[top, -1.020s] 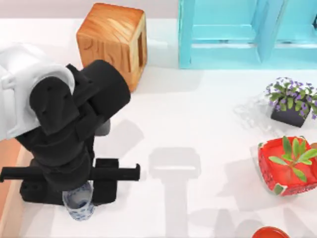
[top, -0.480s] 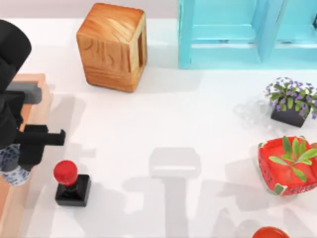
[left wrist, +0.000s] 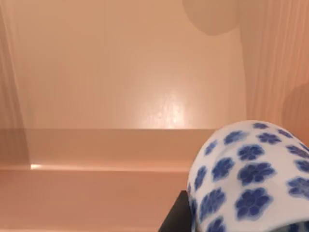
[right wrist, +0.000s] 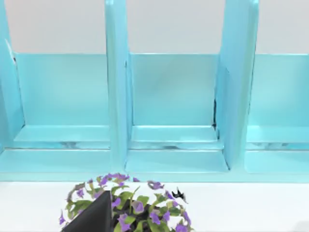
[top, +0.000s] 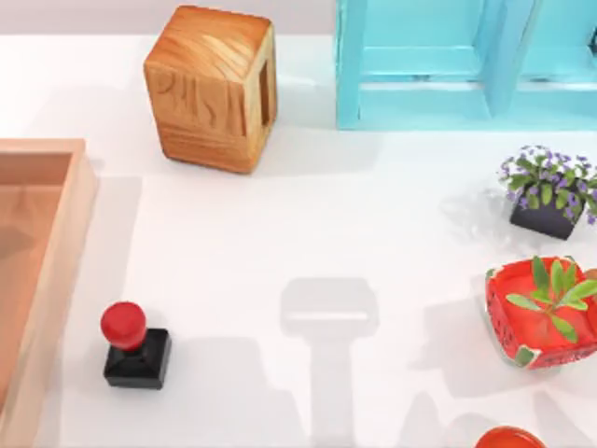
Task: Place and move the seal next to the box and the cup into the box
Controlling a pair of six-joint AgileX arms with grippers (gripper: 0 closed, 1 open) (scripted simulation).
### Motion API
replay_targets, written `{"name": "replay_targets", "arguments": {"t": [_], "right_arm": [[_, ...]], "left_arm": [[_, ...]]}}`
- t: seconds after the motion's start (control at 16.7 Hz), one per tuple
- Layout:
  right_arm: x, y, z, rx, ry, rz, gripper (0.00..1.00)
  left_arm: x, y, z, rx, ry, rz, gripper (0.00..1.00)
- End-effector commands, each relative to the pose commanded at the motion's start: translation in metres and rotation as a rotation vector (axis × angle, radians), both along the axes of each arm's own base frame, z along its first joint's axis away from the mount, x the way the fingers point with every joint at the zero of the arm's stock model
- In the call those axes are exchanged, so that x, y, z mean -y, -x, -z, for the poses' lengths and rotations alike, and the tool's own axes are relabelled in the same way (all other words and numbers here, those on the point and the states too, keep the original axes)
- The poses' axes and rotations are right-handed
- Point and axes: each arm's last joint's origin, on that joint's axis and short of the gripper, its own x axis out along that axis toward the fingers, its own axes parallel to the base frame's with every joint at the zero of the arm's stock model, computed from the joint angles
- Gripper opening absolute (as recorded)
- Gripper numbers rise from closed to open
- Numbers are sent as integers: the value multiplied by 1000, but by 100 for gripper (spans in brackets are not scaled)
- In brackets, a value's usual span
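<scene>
Top view first. Box sits at the table's left edge, with its pale rim and reddish floor showing. Seal stands upright on the table just beside the box's right wall, outside it and not touching, red knob on top of the black base. Wooden cube is at the back, with the blue shelf to its right. On the right side there is a pot of purple flowers, and nearer the front a red planter with green leaves. The rim of an orange-red bowl shows at the front edge.

Left wrist view. Left gripper is over the inside of the box. Cup, white with blue flowers, sits right at the jaws. One dark finger lies flat against the cup's side, so I read the jaws as closed on the cup. Beyond the jaws I see the box's floor and one inner wall. I can't tell whether the cup touches the floor.

Right wrist view. Flowers are directly ahead of the right jaws and close. The shelf's open compartments stand behind the flowers. I cannot tell the state of the right jaws.
</scene>
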Motion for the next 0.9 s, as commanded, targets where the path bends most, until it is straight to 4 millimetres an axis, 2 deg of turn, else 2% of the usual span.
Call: {"name": "replay_targets", "arguments": {"t": [0.18,0.3,0.66,0.9], "right_arm": [[0,0,0,0,0,0,100],[0,0,0,0,0,0,100],[0,0,0,0,0,0,100],[0,0,0,0,0,0,100]], "left_arm": [[-27,7,1,17,31,-5,0],[-36,11,1,28,44,-8,0],[-37,11,1,31,42,-5,0],[-39,9,25,38,40,-14,0]]}}
